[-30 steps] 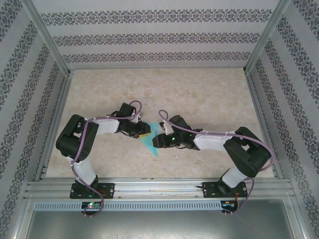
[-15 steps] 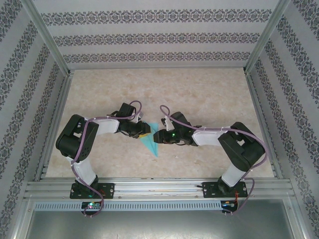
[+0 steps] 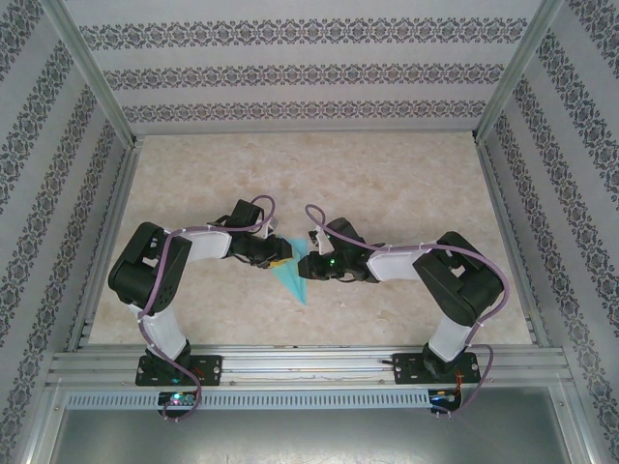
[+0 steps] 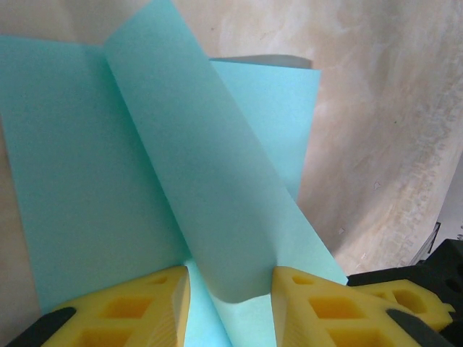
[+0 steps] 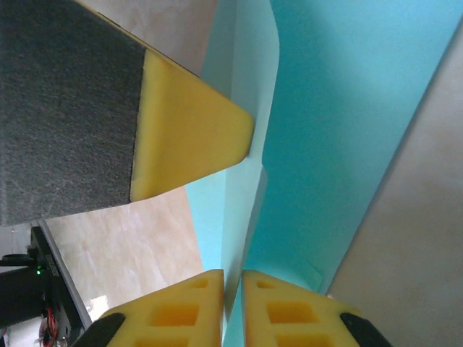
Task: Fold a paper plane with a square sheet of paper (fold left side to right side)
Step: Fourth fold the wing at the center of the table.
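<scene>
Two arms: meeting at mid-table, left gripper [image 4: 230, 282] and right gripper [image 5: 233, 283] facing each other across the paper.
Paper: thin turquoise-blue folded paper sheet [image 3: 293, 278], on the beige marbled tabletop [image 3: 406, 184], between both grippers, sharp point toward the near edge.
Left jaws: parted, yellow fingers [image 4: 130, 307] either side of a raised flap.
Right jaws: closing on a thin standing fold of the sheet.
</scene>
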`<state>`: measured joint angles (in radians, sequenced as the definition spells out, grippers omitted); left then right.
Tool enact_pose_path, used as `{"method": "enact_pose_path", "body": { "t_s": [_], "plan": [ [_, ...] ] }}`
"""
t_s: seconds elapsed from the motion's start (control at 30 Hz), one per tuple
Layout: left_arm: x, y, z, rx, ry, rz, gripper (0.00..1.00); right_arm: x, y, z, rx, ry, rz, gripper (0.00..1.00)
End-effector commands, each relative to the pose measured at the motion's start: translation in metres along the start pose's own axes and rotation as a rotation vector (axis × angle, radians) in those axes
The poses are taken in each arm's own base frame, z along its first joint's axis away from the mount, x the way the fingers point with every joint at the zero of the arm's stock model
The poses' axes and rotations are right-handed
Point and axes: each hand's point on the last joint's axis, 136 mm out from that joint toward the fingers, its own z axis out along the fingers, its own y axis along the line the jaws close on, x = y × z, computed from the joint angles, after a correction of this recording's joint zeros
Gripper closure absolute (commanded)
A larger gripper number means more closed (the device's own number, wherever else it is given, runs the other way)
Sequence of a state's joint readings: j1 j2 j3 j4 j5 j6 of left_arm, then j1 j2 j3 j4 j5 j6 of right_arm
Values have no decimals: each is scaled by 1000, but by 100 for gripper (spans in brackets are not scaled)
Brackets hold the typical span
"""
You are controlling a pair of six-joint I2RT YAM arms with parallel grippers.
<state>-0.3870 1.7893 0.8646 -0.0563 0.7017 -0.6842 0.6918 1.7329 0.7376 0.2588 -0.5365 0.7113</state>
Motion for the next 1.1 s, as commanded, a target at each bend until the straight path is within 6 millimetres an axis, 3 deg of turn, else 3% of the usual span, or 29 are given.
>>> {"method": "enact_pose_path", "body": {
  "t_s": [0.0,0.23,1.07],
  "plan": [
    [12,32,10,-125,24,-29,64,1,-4,4,17,2,0,89],
    [12,33,10,-128,27,-30,64,1,-14,6,59,11,8,96],
    [12,34,11,-128,30,-30,64,-1,-28,7,121,15,10,96]
  ]
}}
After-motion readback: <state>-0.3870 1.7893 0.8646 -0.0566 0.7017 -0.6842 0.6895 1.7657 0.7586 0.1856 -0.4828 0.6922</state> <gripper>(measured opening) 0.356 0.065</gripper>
